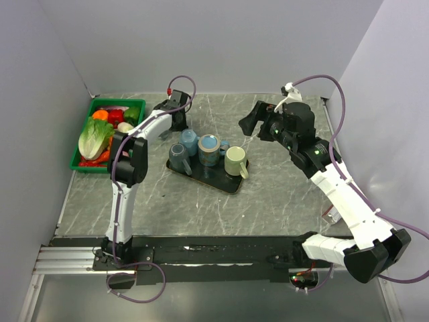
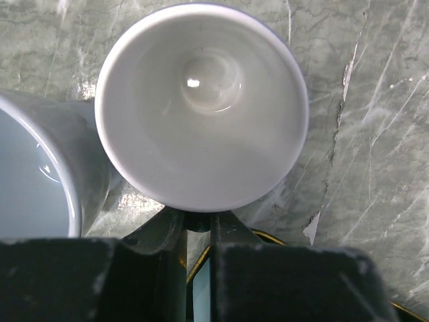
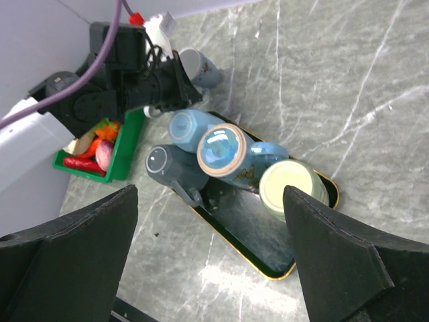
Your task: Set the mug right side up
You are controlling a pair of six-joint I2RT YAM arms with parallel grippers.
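Note:
A white-lined mug (image 2: 201, 100) sits just behind the tray, its mouth facing my left wrist camera; in the right wrist view (image 3: 198, 66) it shows pale with a bluish pattern. My left gripper (image 2: 198, 225) is shut on it at its near side, fingers almost touching. In the top view my left gripper (image 1: 177, 115) hides this mug. My right gripper (image 3: 211, 258) is open wide and empty, held high to the right of the tray (image 1: 258, 124).
A black gold-rimmed tray (image 1: 224, 181) holds a dark grey-blue mug (image 1: 179, 156), a light blue mug (image 1: 189, 141), a blue butterfly mug (image 1: 208, 149) and a cream mug (image 1: 235, 161), bottoms up or tilted. A green basket of vegetables (image 1: 107, 134) stands at the back left.

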